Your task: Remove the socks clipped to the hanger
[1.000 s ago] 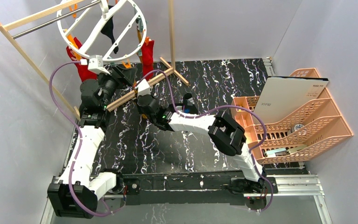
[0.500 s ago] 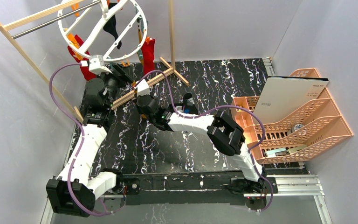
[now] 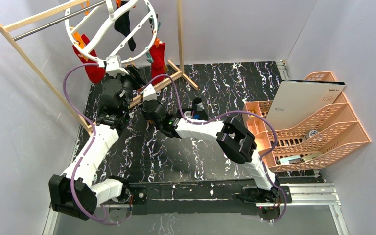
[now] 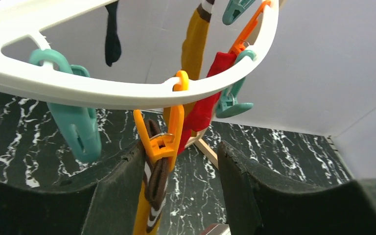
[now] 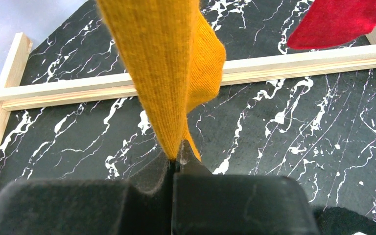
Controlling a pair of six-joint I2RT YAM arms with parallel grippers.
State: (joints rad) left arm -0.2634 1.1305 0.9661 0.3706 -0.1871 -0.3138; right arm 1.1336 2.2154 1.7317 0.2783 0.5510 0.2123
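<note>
The black marble table (image 3: 235, 83) carries a wooden rack (image 3: 39, 73) along its far left. The hanger (image 4: 103, 93) hangs from the rack's metal rod, above the far-left corner. A peach file tray (image 3: 323, 137) sits at the right edge, well apart from the work.

Most of the job looks undone. Clipped to the ring are a red sock (image 3: 94, 68) on the left and another red sock (image 3: 159, 56) on the right. A black sock (image 3: 126, 27) hangs inside the ring, and a mustard sock (image 4: 196, 44) hangs at the far side. A dark lump (image 5: 345, 220) lies on the table at the near right of the right wrist view. It might be a sock already down, but I cannot tell.

One removal seems to be in hand. The right gripper (image 5: 176, 156) is pressed together on the lower end of a second mustard sock (image 5: 169, 73) and pinches the fabric. That sock's brown-striped cuff is held by an orange clip (image 4: 164, 142) under the near rim. The left gripper (image 4: 181, 152) has its jaws spread, one on each side of that clip. The left finger is just beside the clip, and there is a gap on the right. The clip has not yet let go.
</note>
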